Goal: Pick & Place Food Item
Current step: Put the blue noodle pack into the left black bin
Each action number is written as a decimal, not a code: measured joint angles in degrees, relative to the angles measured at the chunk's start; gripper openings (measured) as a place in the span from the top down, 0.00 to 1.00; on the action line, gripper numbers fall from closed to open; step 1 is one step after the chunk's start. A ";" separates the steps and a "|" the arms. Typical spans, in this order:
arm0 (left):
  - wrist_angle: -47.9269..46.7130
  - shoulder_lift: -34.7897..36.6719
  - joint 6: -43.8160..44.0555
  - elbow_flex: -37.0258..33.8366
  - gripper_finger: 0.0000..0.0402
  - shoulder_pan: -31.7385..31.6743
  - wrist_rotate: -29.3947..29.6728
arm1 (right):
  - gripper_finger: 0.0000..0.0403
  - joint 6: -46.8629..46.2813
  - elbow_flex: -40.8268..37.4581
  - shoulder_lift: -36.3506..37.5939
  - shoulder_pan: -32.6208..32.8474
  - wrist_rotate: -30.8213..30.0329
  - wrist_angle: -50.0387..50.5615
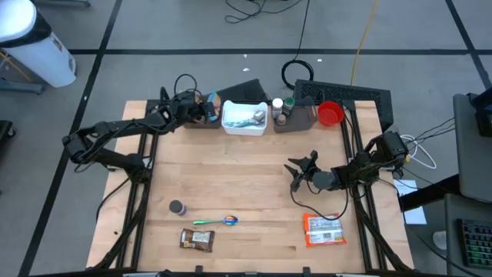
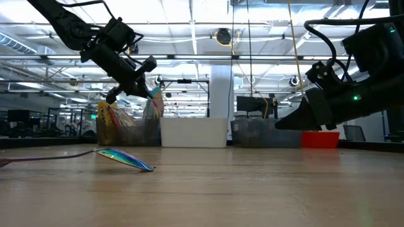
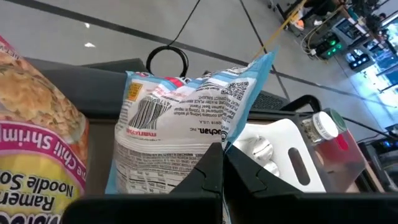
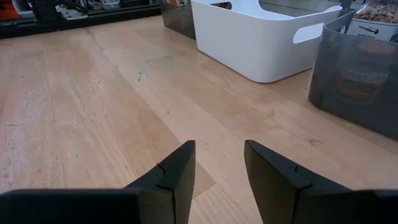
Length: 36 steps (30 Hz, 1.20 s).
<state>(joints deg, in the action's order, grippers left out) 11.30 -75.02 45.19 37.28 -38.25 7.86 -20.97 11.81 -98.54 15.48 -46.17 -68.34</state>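
Observation:
My left gripper (image 1: 204, 112) is over the grey bin (image 1: 201, 121) at the table's far left and is shut on a white-and-blue noodle packet (image 3: 180, 124). The low view shows the packet (image 2: 154, 102) below the fingers, over the bin. A pink ramen packet (image 3: 37, 137) stands beside it. My right gripper (image 1: 297, 171) is open and empty, low over the bare wood right of the table's middle; it also shows in its wrist view (image 4: 219, 168). My left gripper pinches the noodle packet between its two fingers at an edge near one corner (image 3: 219, 144). The fingers slant down from the table's left side. The packet stands roughly upright by the bin; whether it is lifted clear cannot be told.
A white bin (image 1: 244, 119), a grey bin with jars (image 1: 296, 117) and a red bowl (image 1: 330, 114) line the far edge. Near the front lie a small dark jar (image 1: 177, 207), a shiny spoon (image 1: 219, 221), a brown snack bar (image 1: 196, 239) and an orange packet (image 1: 323, 229).

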 joint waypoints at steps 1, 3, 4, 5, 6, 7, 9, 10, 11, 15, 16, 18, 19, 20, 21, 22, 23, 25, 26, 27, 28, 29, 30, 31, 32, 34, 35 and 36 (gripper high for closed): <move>-0.18 0.00 0.21 0.00 1.00 -0.20 -0.15 | 0.68 0.00 0.00 0.00 -0.02 0.00 0.00; -0.88 0.02 0.52 0.00 1.00 -0.92 -0.50 | 0.68 0.00 0.00 0.00 -0.01 0.00 0.01; -1.35 0.02 0.99 0.00 1.00 -1.30 -0.80 | 0.68 0.00 0.00 0.00 -0.01 0.00 0.04; -2.02 0.02 1.46 0.00 1.00 -1.74 -1.52 | 0.68 0.00 0.00 0.00 -0.01 0.00 0.04; -2.61 0.02 1.67 0.00 1.00 -2.28 -2.35 | 0.68 -0.01 0.00 0.00 -0.01 0.00 0.04; -3.32 0.02 1.83 0.00 1.00 -2.81 -3.34 | 0.68 0.00 0.00 0.00 -0.02 0.00 0.05; -4.82 0.04 2.02 0.00 1.00 -4.03 -4.92 | 0.68 0.00 0.00 0.00 -0.02 0.00 0.04; -5.60 0.04 2.50 0.02 1.00 -4.45 -5.09 | 0.68 0.00 0.00 0.00 -0.02 0.00 0.06; -6.26 0.04 2.79 0.02 1.00 -4.79 -5.20 | 0.68 0.00 0.00 0.00 -0.02 0.00 0.07; -6.97 1.38 2.98 0.02 1.00 -5.90 -5.28 | 0.68 0.00 0.00 0.00 -0.02 -0.02 0.33; -6.91 2.29 2.99 0.02 1.00 -6.16 -5.23 | 0.68 -0.01 0.00 0.00 -0.04 -0.05 0.46; -6.68 3.99 2.99 0.09 0.99 -6.43 -4.83 | 0.68 0.00 0.00 0.00 -0.25 -0.07 0.48; -6.80 4.81 2.99 0.09 0.99 -6.63 -4.81 | 0.68 -0.02 0.00 0.00 -0.47 -0.03 0.48; -7.06 5.69 2.98 0.09 0.99 -6.88 -4.83 | 0.68 -0.05 0.00 0.00 -0.64 -0.04 0.50; -7.39 6.74 2.95 0.09 0.99 -7.15 -4.83 | 0.68 -0.40 0.00 0.00 -0.81 -0.02 0.60; -7.89 7.72 2.96 0.09 0.99 -7.44 -4.83 | 0.68 -0.92 -0.01 0.00 -0.90 -0.03 0.86; -8.56 8.59 2.99 0.11 0.99 -7.76 -4.78 | 0.68 -1.16 -0.01 0.00 -0.99 -0.04 1.06; -10.90 9.80 3.00 0.11 0.99 -8.45 -4.72 | 0.68 -1.32 -0.02 0.00 -1.03 -0.02 1.19; -12.33 10.17 3.02 0.11 0.99 -8.74 -4.66 | 0.68 -1.33 -0.02 0.00 -1.03 -0.02 1.14; -13.32 10.27 3.08 0.11 0.99 -8.95 -4.66 | 0.68 -1.33 0.00 0.00 -1.03 -0.02 1.14; -13.85 10.28 3.15 0.11 0.98 -9.09 -4.68 | 0.68 -1.33 -0.01 0.00 -1.03 -0.02 1.14; -14.59 10.27 3.14 0.11 0.98 -9.13 -4.71 | 0.68 -1.33 0.00 0.00 -1.03 -0.02 1.12; -15.36 10.27 3.15 0.11 0.98 -9.13 -4.70 | 0.68 -1.33 -0.02 0.00 -1.03 0.00 1.09; -15.66 10.26 3.15 0.11 0.99 -9.12 -4.71 | 0.68 -1.47 -0.01 0.00 -1.03 -0.02 1.09; -15.67 10.25 3.14 0.11 0.99 -9.10 -4.72 | 0.68 -1.70 -0.01 0.00 -1.03 0.00 1.09; -15.60 10.25 3.17 0.11 0.99 -9.13 -4.72 | 0.68 -2.25 -0.01 0.00 -1.03 0.00 1.09; -15.60 10.25 3.21 0.11 0.99 -9.13 -4.72 | 0.68 -2.32 0.00 0.00 -1.03 0.00 1.09; -15.60 10.25 3.23 0.11 0.99 -9.11 -4.76 | 0.68 -2.31 -0.02 0.00 -1.03 0.00 1.10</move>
<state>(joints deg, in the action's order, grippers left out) -4.29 -64.77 48.42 37.39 -47.36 3.10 -23.29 11.79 -98.54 14.46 -46.17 -67.24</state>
